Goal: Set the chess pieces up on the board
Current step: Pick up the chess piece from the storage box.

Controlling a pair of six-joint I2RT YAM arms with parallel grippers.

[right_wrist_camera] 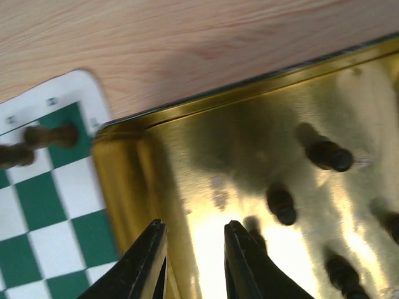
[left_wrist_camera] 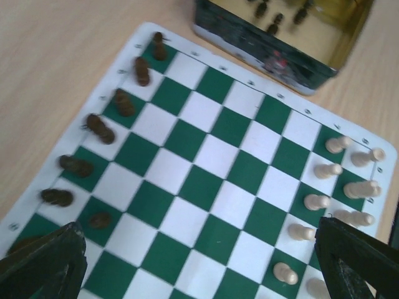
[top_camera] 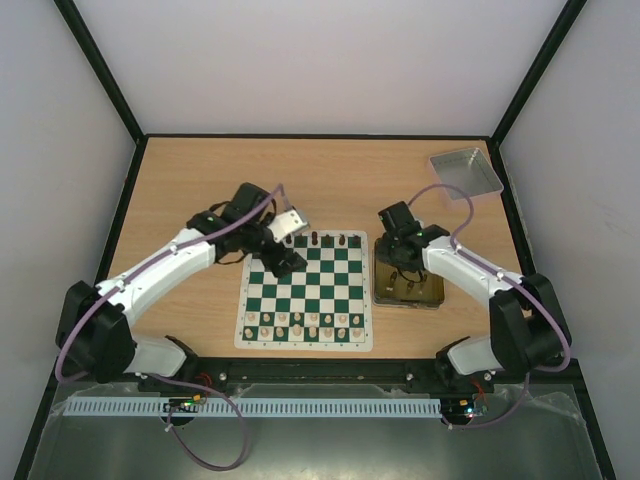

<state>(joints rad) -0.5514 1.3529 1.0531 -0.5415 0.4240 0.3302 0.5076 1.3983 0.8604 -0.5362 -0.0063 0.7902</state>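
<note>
Tin (right_wrist_camera: pixel 124 187) holds perhaps five chess pieces (right_wrist_camera: pixel 330 156), distinct only from wrists.

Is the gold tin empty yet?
Not empty: several dark chess pieces lie on the floor of the tin, clear in the right wrist view.

A flat table of light brown wood (top_camera: pixel 200 170) fills the middle. Plain pale walls (top_camera: pixel 320 60) stand at the back and on both sides, like a big white box. Thin black bars (top_camera: pixel 103 75) run up the corners and along the table's far edge. At the near side lies a shiny grey sheet (top_camera: pixel 300 450) with a long white slotted strip (top_camera: pixel 320 408) above it. The light is soft and even, and the shadows are faint.
</note>
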